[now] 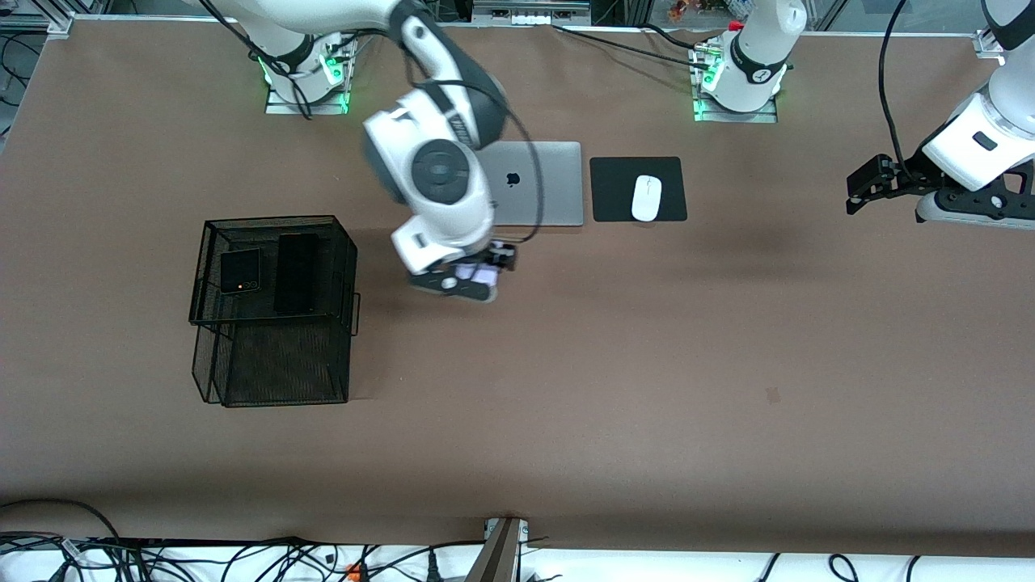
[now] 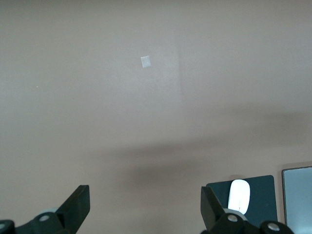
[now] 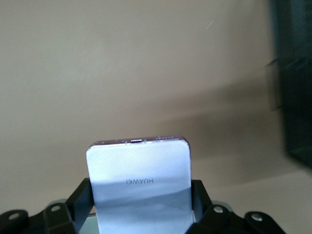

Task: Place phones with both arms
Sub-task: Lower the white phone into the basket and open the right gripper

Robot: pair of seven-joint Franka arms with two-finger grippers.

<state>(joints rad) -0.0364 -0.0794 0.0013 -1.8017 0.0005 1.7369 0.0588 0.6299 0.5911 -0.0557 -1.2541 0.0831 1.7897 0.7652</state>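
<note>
My right gripper is shut on the small pale lavender phone and holds it above the brown table, between the grey laptop and the black wire basket. The phone shows as a pale patch between the fingers in the front view. The long black phone and the small squarish black phone lie on the basket's upper shelf. My left gripper is open and empty, waiting over the table at the left arm's end; it also shows in the left wrist view.
A white mouse sits on a black pad beside the laptop, and both show in the left wrist view, the mouse. The basket's dark edge shows in the right wrist view. Cables run along the table's near edge.
</note>
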